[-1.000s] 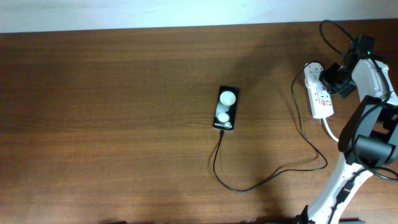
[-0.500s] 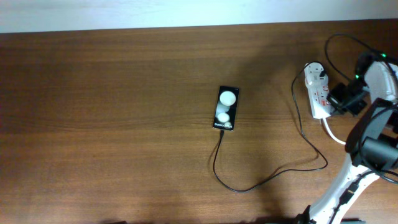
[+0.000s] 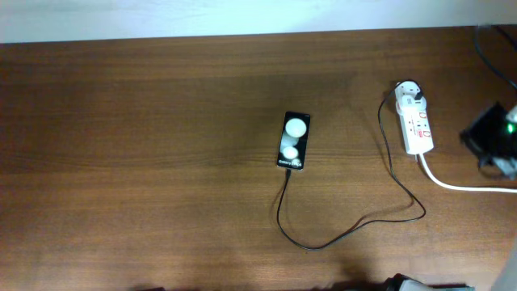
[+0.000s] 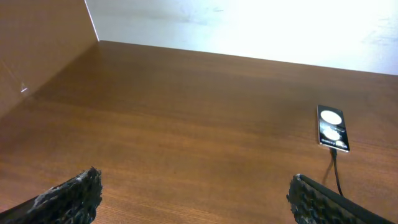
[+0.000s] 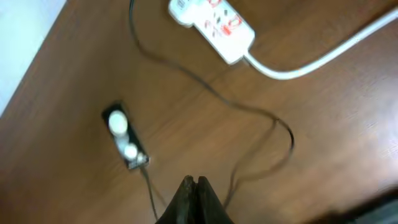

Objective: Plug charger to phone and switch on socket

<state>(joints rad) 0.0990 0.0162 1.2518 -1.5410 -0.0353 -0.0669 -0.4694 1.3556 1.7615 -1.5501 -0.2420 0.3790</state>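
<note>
The black phone (image 3: pixel 294 140) lies flat at the table's middle, two white reflections on its face. The thin black charger cable (image 3: pixel 347 233) runs from the phone's near end in a loop to the white plug adapter (image 3: pixel 408 93) seated in the white socket strip (image 3: pixel 416 125) at the right. The phone also shows in the left wrist view (image 4: pixel 332 127) and the right wrist view (image 5: pixel 125 144), the socket in the right wrist view (image 5: pixel 214 20). My left gripper (image 4: pixel 193 196) is open and empty, well short of the phone. My right gripper (image 5: pixel 194 186) is shut and empty, raised above the table; the arm (image 3: pixel 493 139) is at the right edge.
The socket's thick white cord (image 3: pixel 464 186) runs off the right edge. A pale wall (image 3: pixel 202 18) borders the table's far side. Bare wood (image 3: pixel 129 162) lies left of the phone.
My right arm has pulled away from the socket, back to the right edge of the overhead view. The socket, phone and cable have stayed in place.
</note>
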